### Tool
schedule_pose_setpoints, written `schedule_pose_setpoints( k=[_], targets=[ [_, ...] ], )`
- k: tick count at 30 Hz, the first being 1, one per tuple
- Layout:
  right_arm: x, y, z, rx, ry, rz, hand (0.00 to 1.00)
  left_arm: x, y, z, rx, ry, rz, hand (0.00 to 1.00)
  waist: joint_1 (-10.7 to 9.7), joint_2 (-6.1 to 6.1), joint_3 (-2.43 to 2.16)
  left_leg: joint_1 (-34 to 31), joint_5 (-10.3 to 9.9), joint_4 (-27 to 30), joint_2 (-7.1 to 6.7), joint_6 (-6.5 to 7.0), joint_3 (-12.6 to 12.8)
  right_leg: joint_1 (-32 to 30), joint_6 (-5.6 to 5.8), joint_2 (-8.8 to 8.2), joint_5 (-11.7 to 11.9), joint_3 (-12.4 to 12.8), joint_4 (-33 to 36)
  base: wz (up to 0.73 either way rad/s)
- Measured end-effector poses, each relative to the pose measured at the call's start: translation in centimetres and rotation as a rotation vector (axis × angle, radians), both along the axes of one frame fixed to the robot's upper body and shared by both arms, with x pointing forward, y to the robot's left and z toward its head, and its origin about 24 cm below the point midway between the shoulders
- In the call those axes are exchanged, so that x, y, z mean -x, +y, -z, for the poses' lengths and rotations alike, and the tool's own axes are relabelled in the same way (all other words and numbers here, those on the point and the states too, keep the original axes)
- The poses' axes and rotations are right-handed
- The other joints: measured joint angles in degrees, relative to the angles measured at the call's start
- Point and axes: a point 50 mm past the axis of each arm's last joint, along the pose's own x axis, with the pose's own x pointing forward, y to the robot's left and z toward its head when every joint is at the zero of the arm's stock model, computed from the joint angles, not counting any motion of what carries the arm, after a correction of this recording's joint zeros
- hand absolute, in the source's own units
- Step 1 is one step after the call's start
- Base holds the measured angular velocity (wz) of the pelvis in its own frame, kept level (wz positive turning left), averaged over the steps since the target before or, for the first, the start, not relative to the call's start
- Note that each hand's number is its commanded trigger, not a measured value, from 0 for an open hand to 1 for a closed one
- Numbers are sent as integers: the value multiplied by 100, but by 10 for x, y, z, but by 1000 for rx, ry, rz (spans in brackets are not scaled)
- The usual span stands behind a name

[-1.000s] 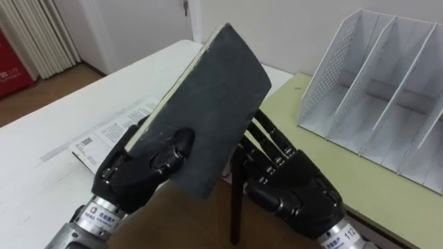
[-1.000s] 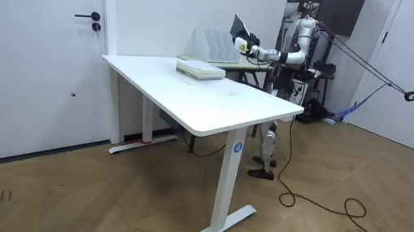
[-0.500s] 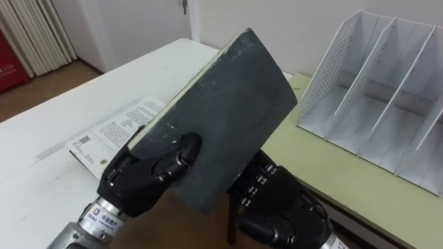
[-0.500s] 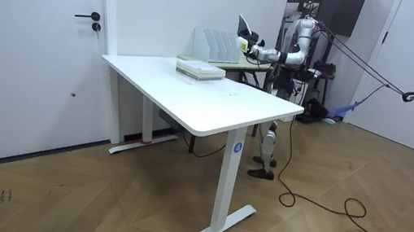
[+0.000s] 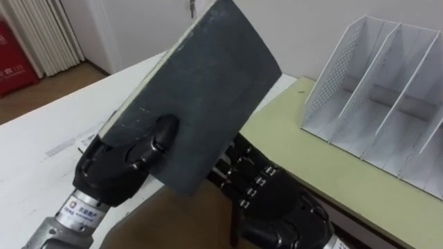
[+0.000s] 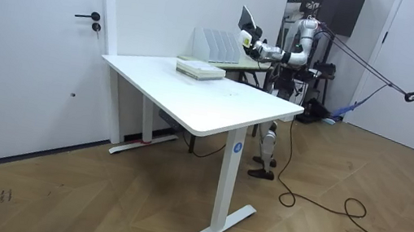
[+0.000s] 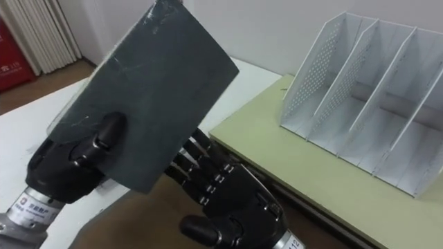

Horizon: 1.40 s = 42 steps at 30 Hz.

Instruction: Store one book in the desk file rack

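Bright, even indoor light; faint sheen on the dark book (image 5: 201, 90).

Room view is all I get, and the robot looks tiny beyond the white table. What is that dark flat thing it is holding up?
Observer: A dark grey rectangular book, tilted. The left hand grips its lower corner, thumb pressed on the cover.
Operator: Is the other hand helping?
Observer: The right hand reaches in under the book with straight fingers. I cannot tell whether they touch it.
Operator: Is there room in the rack?
Observer: Yes. The white perforated file rack stands on a pale green desk to the robot's right front, and the slots I can see hold nothing.
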Motion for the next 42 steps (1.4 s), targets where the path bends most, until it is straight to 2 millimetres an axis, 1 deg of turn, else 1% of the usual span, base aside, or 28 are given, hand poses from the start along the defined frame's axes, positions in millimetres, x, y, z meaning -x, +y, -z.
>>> schedule_pose_setpoints(
  k=[4, 9, 14, 19, 21, 25, 27, 31, 35, 37, 39, 42],
  targets=[
    [0, -1, 0, 3, -2, 6, 0, 0, 1, 0, 5, 5, -14, 100, 34, 29, -3, 4, 0, 12, -1, 1, 0, 8, -1, 0, 1, -3, 8, 0],
    [0, -1, 0, 4, -2, 6, 0, 0, -2, 1, 7, 9, -3, 100, 82, 100, -7, 0, 0, 2, -1, 1, -5, 2, -1, -12, 1, -19, 9, 0],
    [0, -1, 0, 3, -2, 5, 0, 0, -5, 2, 8, 14, 7, 100, 60, 106, -11, -6, 0, -14, 2, 0, -6, -19, -1, -14, 0, -3, 11, 0],
    [0, 1, -1, 1, -2, -6, 0, 1, -12, 6, 9, 34, 42, 100, 55, 74, 2, -13, 0, -12, 1, 0, -7, -46, -1, -14, -1, 2, 11, 0],
    [0, 2, -4, 0, -12, -22, 0, 3, -13, 9, 9, 49, 50, 100, -29, 45, 6, -13, 0, -12, 1, 0, -6, -48, -1, -23, 0, 0, 12, 0],
    [0, 2, -5, -2, -19, -24, 0, 5, -18, 12, 6, 60, 93, 100, -42, -16, 1, -12, 0, -15, 1, 0, -4, -47, -1, -22, 0, 0, 12, 0],
    [0, 2, -5, -2, -19, -24, 0, 6, -21, 14, 5, 65, 115, 100, -51, -62, -19, -10, 0, -14, 1, 0, -3, -45, -1, -22, 0, -3, 11, 0],
    [0, 2, -5, -2, -19, -24, 0, 6, -22, 14, 5, 61, 127, 100, -56, -96, -22, -3, 0, -12, 1, 0, -2, -33, -1, -24, 0, -5, 10, 0],
    [0, 2, -5, -1, -16, -20, 0, 7, -27, 17, 2, 75, 155, 100, -64, -88, -17, -3, -1, -8, 1, 1, -4, -6, -1, -25, 0, -31, 6, 0],
    [0, 2, -5, 1, -13, -18, 0, 7, -30, 18, 2, 82, 169, 100, -63, -71, -7, -3, -1, -6, 1, 1, -4, -6, -1, -26, 0, -34, 6, 0],
    [0, 2, -5, 2, -13, -17, 0, 8, -32, 20, 3, 91, 177, 100, -63, -25, 21, -4, -1, -5, 1, 1, -4, -8, -1, -28, 0, -40, 10, 0],
    [0, 0, -5, 4, -8, -13, 0, 8, -30, 24, 1, 109, 175, 100, -65, 11, 29, -11, -1, -5, 3, 1, -4, -20, -1, -28, 0, -56, 12, 0]
  ],
)
